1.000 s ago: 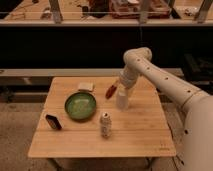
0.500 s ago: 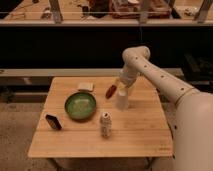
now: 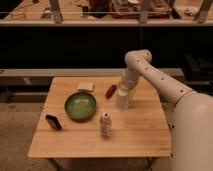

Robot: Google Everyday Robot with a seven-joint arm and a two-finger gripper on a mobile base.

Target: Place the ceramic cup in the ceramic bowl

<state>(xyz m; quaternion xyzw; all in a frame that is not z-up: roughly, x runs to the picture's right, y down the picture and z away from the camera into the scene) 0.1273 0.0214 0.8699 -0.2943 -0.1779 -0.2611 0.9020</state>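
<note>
The ceramic cup [image 3: 123, 100] stands upright on the wooden table [image 3: 140, 131], to the right of the middle and toward the far edge. It is plain white and smooth, and wider at the base than at the top. The gripper [image 3: 124, 90] hangs directly over it, at the rim. Whether the gripper is clamped on the cup or apart from it, I cannot tell. The white arm [image 3: 150, 72] comes in from the right and bends downward to this place.

The ceramic bowl [image 3: 66, 106] lies left of the cup, apart from it. It is round, shallow and green, with a darker rim and a paler inside.

A slim silvery can [image 3: 105, 124] stands upright in front, between bowl and cup but nearer to the front edge. A small red object [image 3: 111, 91] lies just beside the cup on its left. A pale flat piece [image 3: 86, 86] lies behind the bowl, near the far edge. A dark flat block [image 3: 53, 121] lies near the front-left corner.

The table surface is pale wood with visible boards. Bare wood shows on the right side and along the front edge.
</note>
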